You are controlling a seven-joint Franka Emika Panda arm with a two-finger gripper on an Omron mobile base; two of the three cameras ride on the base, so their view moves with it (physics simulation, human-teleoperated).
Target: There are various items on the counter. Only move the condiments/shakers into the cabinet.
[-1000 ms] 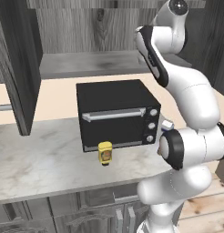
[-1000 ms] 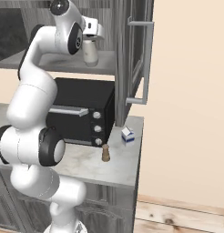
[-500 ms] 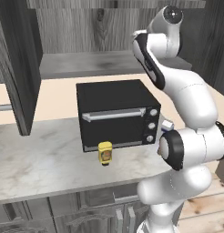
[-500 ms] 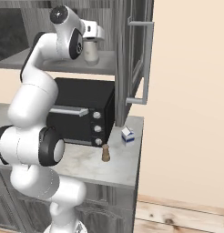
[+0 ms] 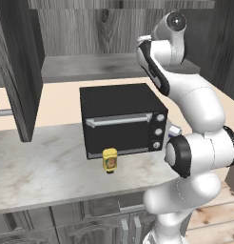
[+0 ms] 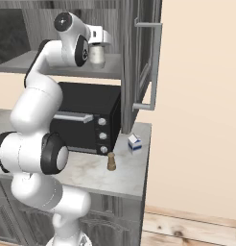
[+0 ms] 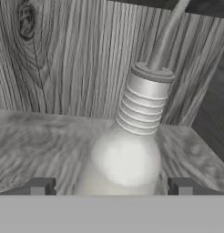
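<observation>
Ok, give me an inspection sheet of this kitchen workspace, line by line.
Surface: grey marble counter, thin edge.
Job's things: white bottle upright on the cabinet shelf; yellow squeeze bottle before the toaster oven; brown shaker near the counter's front edge.
Clutter: blue-and-white box beside the oven.
Gripper: gripper open, fingertips either side of the white bottle.
Cables: nothing seen.
Surroundings: open cabinet door, beige wall, wood floor.
</observation>
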